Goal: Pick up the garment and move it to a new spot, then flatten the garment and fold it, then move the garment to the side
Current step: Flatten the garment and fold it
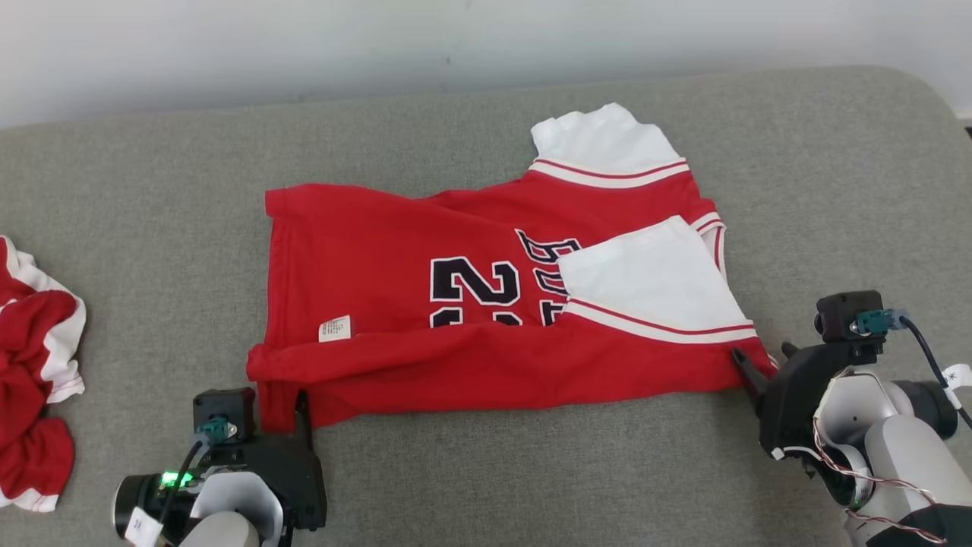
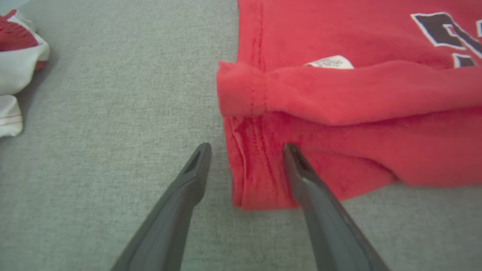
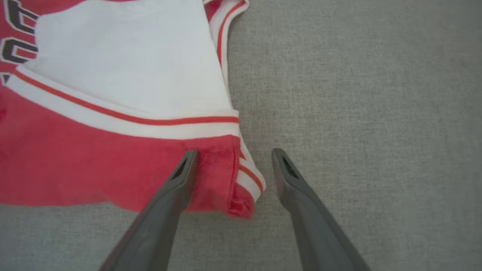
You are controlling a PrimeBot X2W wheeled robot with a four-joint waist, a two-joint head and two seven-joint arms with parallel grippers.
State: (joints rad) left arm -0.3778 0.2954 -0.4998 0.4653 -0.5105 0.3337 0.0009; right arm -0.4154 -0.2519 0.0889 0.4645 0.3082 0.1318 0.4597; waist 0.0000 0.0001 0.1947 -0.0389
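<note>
The garment (image 1: 486, 304) is a red jersey with white sleeves and dark numbers, lying flat on the grey padded surface with its near long edge folded up over itself. My left gripper (image 1: 285, 406) stands open at the garment's near left corner. In the left wrist view the left gripper (image 2: 247, 150) has that red corner (image 2: 256, 177) lying loose between its spread fingers. My right gripper (image 1: 761, 351) is open at the near right corner. In the right wrist view the right gripper (image 3: 235, 153) straddles the red and white-trimmed corner (image 3: 233, 180) without pinching it.
A second red and white garment (image 1: 34, 380) lies crumpled at the left edge, also seen in the left wrist view as a bundle (image 2: 19, 49). The grey padded surface (image 1: 486, 471) runs bare in front of the jersey and to its right. A pale wall rises behind.
</note>
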